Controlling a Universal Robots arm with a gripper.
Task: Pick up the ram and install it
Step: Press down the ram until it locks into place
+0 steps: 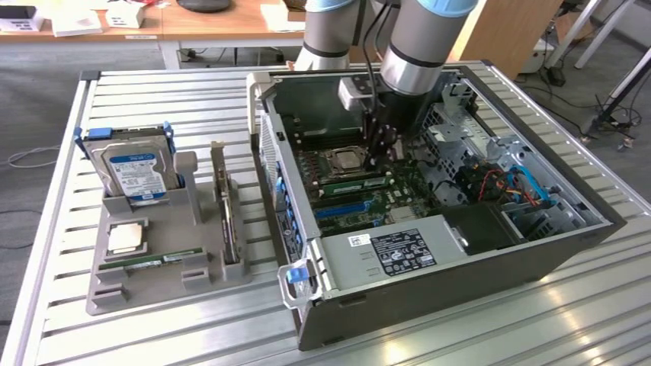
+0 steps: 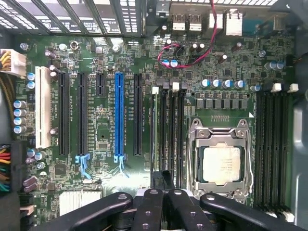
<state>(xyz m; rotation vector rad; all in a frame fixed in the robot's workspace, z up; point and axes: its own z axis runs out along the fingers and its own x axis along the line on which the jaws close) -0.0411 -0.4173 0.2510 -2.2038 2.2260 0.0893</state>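
Observation:
A ram [image 1: 356,185] stick, green with dark chips, stands on edge in a slot of the motherboard [image 2: 106,130], right beside the processor socket [image 2: 221,163]. In the wrist view the ram [image 2: 154,130] shows edge-on as a thin line in the slot farthest from the socket. My gripper [image 1: 383,156] reaches down into the open computer case [image 1: 569,252] over one end of that stick. Its black fingers [image 2: 149,207] are pressed together, and the gripper [image 2: 161,185] hovers at the end of the slot row. Whether the tips touch the stick I cannot tell.
A grey holder [image 1: 163,282] at the exterior view's left carries a hard drive [image 1: 133,171], a silver processor chip [image 1: 124,238], another green stick [image 1: 152,261] standing on edge and an upright card [image 1: 229,221]. Case walls, cables [image 1: 498,187] and the power supply [image 1: 402,248] surround the gripper.

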